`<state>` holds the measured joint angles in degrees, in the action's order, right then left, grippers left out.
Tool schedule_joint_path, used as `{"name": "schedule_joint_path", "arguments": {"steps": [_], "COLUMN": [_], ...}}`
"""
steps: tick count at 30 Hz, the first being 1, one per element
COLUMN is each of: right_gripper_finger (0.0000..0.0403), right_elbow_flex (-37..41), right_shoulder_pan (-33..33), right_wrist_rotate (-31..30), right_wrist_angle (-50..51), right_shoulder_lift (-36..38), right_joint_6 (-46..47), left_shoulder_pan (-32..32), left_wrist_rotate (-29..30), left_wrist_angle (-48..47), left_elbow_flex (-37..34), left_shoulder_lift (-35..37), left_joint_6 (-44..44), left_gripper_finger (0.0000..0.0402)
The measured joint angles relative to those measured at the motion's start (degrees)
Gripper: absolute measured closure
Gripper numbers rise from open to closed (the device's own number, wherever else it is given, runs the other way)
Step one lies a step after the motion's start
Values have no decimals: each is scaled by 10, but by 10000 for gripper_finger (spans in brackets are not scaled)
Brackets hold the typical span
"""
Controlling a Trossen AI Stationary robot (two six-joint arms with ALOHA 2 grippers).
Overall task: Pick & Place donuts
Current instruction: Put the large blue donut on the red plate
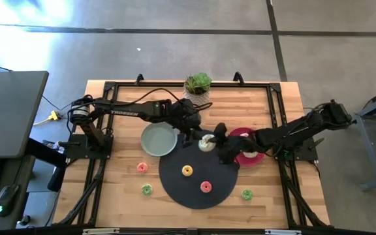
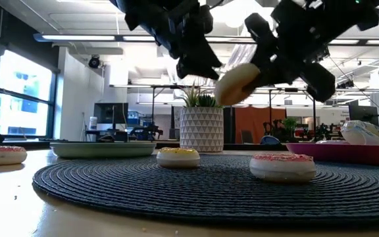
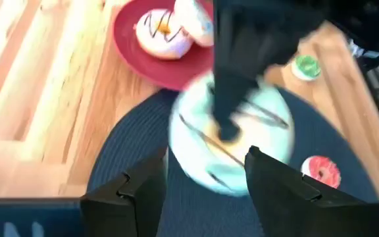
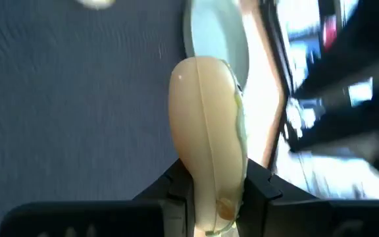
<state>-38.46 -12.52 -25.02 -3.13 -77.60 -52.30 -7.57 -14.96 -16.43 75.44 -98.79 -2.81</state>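
High view, wooden table (image 1: pixel 109 196), contents listed.

- Black round mat (image 1: pixel 175 186): centre front of table.
- Right gripper (image 1: pixel 215 139): over mat's far edge, fingers clamped on large white-frosted donut (image 1: pixel 206 142), held clear of mat, seen airborne in low view (image 2: pixel 237 83), edge-on between fingers in right wrist view (image 4: pixel 208 164).
- Left gripper (image 1: pixel 189 130): just beside held donut, on side nearer grey-green plate; fingers (image 3: pixel 137 191) apart, nothing between them.
- Yellow-frosted donut (image 1: pixel 187 171): on mat, near centre.
- Red-frosted donut (image 1: pixel 205 187): on mat, toward front.
- Pink donut (image 1: pixel 142 168): on bare wood, left of mat.
- Green donut (image 1: pixel 147 190): on bare wood, left of mat, nearer front edge.
- Second green donut (image 1: pixel 247 194): on bare wood, right of mat.
- Grey-green plate (image 1: pixel 158 140): touching mat's far left edge, nothing on it.
- Red plate (image 1: pixel 243 156): at mat's far right edge, partly hidden under right arm; bearing two white-frosted donuts (image 3: pixel 163 33) per left wrist view.
- Potted plant (image 1: pixel 198 85): far centre of table, white patterned pot.
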Motion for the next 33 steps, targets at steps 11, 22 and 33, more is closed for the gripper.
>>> {"name": "schedule_joint_path", "arguments": {"steps": [11,22,33], "right_gripper_finger": [343,380,375], "right_elbow_flex": [-35,-92,68], "right_shoulder_pan": [-66,-97,-150], "right_wrist_rotate": [-122,14,-12], "right_wrist_angle": [290,496,434], "right_shoulder_lift": [43,173,185], "right_joint_6": [170,312,159], "left_shoulder_pan": [0,1,1], "left_wrist_rotate": [-3,-3,-3], "left_wrist_angle": [-13,-11,0], "left_elbow_flex": [0,0,0], "left_shoulder_lift": [0,0,0], "left_joint_6": [0,30,39], "left_gripper_finger": [207,207,207]}}
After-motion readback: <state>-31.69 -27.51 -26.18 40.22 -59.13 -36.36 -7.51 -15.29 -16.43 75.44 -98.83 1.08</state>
